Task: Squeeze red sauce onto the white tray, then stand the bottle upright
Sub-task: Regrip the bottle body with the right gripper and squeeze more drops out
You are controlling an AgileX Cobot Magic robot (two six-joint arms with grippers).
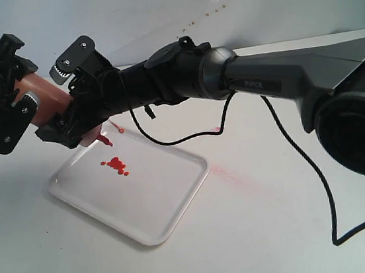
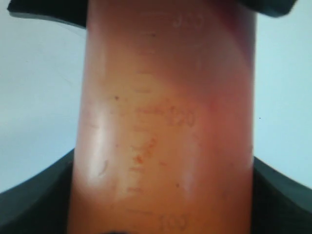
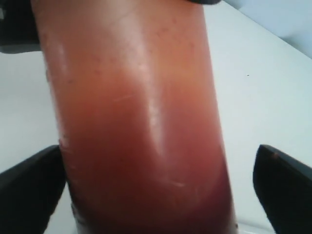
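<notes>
**Task item.** The bottle (image 1: 43,100) is lying tilted in the air above the far left corner of the white tray (image 1: 171,204). Its red nozzle (image 1: 105,140) is pointing down over the tray. The body is showing as translucent orange, shading to darker red toward the nozzle end. The red sauce (image 1: 116,164) is sitting as a cluster of small glossy blobs on the tray, below and just beside the nozzle tip.

**Grip.** The left gripper (image 1: 12,97) is clamping the base end of the bottle, with both fingers pressing on its sides. The right gripper (image 1: 69,96) is straddling the bottle nearer the nozzle with its fingers spread. In the right wrist view one finger (image 3: 29,190) is lying against or just beside the bottle wall, while the other finger (image 3: 285,187) is standing clear of it.

**Markings.** Faint graduation lines and moulded numbers are running along the bottle in the left wrist view. "120" and "100" are reading only faintly. A small label on the right arm is too blurred to read reliably.

**Surroundings.** The tray is resting on a white table (image 1: 263,246). A pale pink smear (image 1: 227,171) is marking the table beside the tray. A black cable (image 1: 305,161) is hanging from the right arm and trailing across the table. Small dark specks (image 1: 220,5) are dotting the back wall. The two grippers are hiding most of the bottle in the exterior view.
</notes>
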